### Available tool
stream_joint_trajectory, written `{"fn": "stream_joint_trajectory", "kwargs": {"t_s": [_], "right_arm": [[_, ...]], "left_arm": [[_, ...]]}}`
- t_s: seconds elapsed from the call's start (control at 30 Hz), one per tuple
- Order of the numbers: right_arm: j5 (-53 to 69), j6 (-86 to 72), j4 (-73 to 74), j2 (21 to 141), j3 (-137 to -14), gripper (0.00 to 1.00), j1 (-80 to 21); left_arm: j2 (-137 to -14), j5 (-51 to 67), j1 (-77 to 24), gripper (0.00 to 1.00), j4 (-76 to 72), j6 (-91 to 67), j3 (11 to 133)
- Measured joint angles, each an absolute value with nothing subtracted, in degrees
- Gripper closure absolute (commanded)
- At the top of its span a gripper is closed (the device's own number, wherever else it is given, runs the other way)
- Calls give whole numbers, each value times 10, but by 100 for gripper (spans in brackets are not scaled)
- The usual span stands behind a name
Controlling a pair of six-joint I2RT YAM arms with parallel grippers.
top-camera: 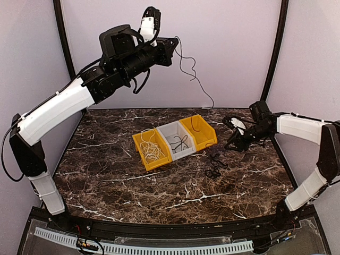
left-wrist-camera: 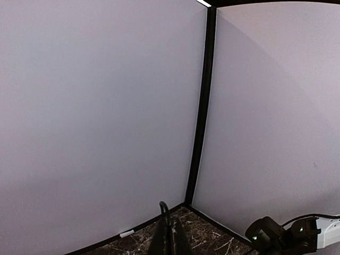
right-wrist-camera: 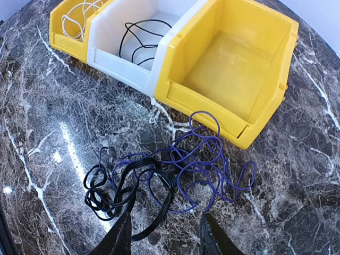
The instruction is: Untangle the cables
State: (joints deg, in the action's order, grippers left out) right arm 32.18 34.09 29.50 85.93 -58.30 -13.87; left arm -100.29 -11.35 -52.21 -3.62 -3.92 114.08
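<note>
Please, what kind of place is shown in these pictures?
Probably a robot test cell, not a home. Plain pale walls and black posts enclose a marble-patterned table; a left arm and a right arm stand at its near edge; three sorting bins sit beside tangled cables.

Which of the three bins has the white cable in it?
The yellow bin at the left end of the row; the white cable lies coiled inside. The white bin beside it holds a black cable.

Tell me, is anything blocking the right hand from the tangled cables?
Nothing visible does. The right hand is open, facing the purple and black cables; the yellow bin sits beside them.
</note>
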Motion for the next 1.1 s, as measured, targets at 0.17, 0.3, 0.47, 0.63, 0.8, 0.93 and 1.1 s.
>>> {"fn": "stream_joint_trajectory", "kwargs": {"t_s": [0.17, 0.3, 0.47, 0.63, 0.8, 0.93, 1.1], "right_arm": [[307, 335, 284, 860, -576, 59, -139], [300, 335, 272, 860, -573, 59, -139], [293, 335, 267, 860, -563, 58, -139], [288, 335, 266, 860, -560, 58, -139], [286, 335, 265, 860, -559, 58, -139], [286, 335, 265, 860, -559, 58, -139], [286, 335, 265, 860, -559, 58, -139]], "left_arm": [[-1003, -112, -496, 100, -33, -73, 1096], [-1003, -101, -472, 100, -34, -103, 1061], [-1003, -90, -445, 100, -37, -137, 1023], [-1004, -74, -425, 100, -39, -161, 998], [-1005, -67, -421, 100, -42, -172, 990], [-1005, -67, -421, 100, -44, -171, 994], [-1004, -62, -421, 100, -46, -169, 1020]]}}
